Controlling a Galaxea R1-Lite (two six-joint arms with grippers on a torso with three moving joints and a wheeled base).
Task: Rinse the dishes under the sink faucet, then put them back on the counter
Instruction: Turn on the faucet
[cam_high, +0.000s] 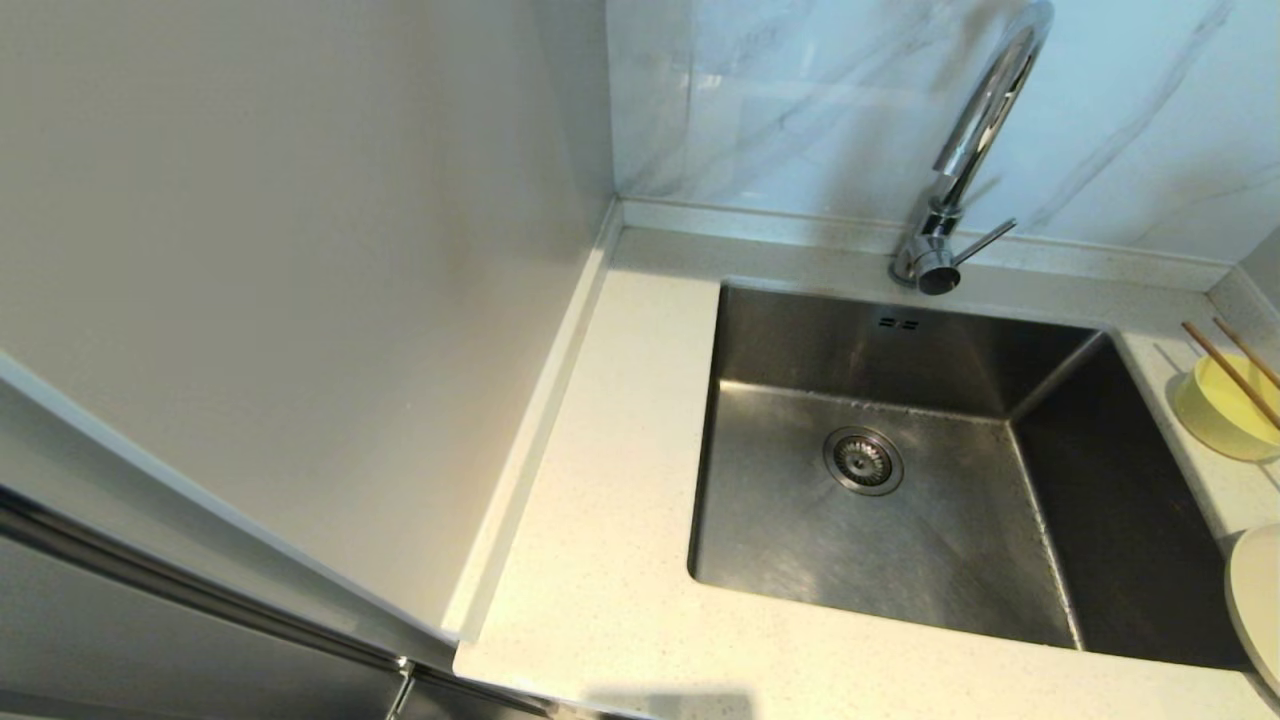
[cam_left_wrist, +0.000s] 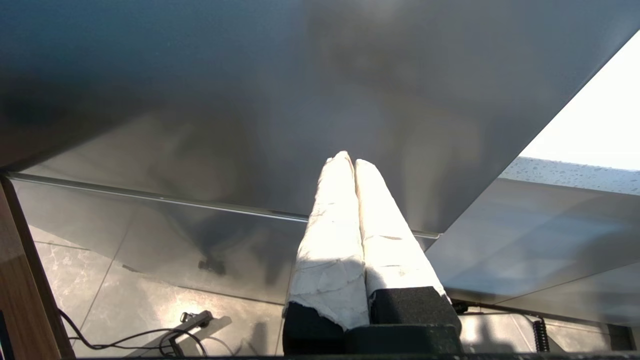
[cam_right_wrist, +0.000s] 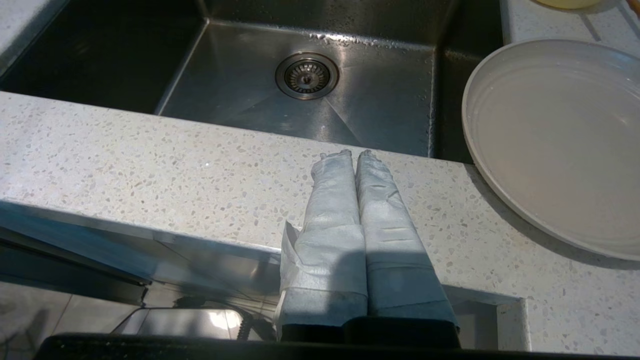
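The pale cream plate (cam_high: 1258, 605) (cam_right_wrist: 555, 135) lies on the counter (cam_high: 600, 560) right of the sink (cam_high: 900, 520). Behind it stands the pastel-yellow bowl (cam_high: 1222, 412) with the brown chopsticks (cam_high: 1232, 375) laid across its rim. The chrome faucet (cam_high: 965, 150) rises behind the basin, its lever (cam_high: 985, 241) pointing right. Neither arm shows in the head view. My right gripper (cam_right_wrist: 354, 153) is shut and empty above the counter's front strip (cam_right_wrist: 200, 170), left of the plate. My left gripper (cam_left_wrist: 348, 159) is shut and empty, down by a steel cabinet front (cam_left_wrist: 250, 100), away from the dishes.
The drain strainer (cam_high: 863, 460) (cam_right_wrist: 306, 76) sits in the sink's floor, with two overflow slots (cam_high: 898, 323) on the back wall. A tall beige panel (cam_high: 280, 280) borders the counter's left side. Marble wall (cam_high: 800, 100) runs behind. Cables (cam_left_wrist: 140, 337) lie on the floor.
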